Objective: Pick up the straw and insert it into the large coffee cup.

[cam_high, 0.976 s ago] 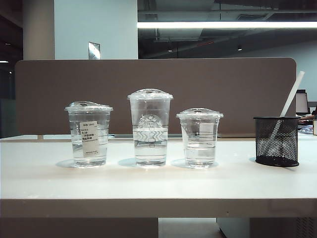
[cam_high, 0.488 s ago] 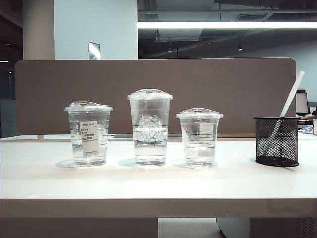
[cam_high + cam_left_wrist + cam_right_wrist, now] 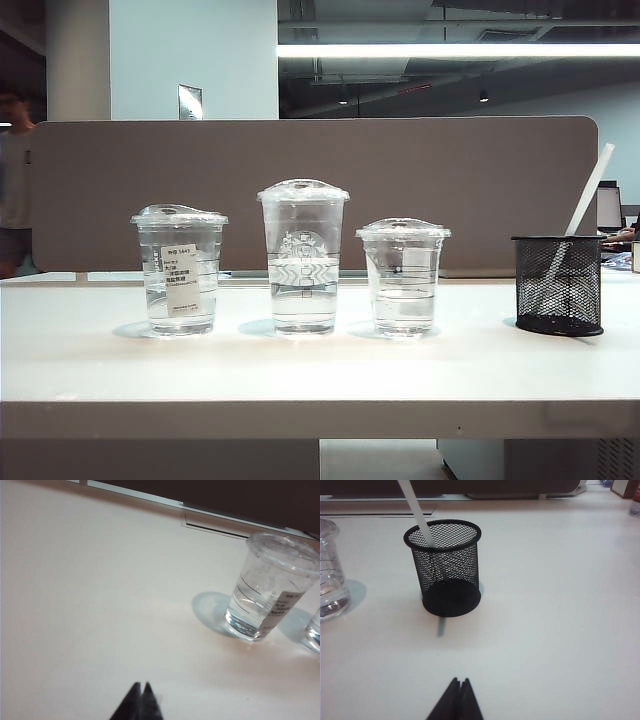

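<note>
The white straw leans in a black mesh holder at the right of the table; the right wrist view shows the straw slanting out of that holder. The large coffee cup, tallest, domed lid, faint round logo, stands in the middle, part full of water. My right gripper is shut and empty, above bare table short of the holder. My left gripper is shut and empty, well short of the labelled cup. Neither arm shows in the exterior view.
A shorter clear cup with a white label stands left of the large cup, and the shortest clear cup stands to its right. A brown partition runs behind the white table. A person stands at the far left behind it.
A person has come into view at the far left behind the partition. Cups, straw and holder have not moved.
</note>
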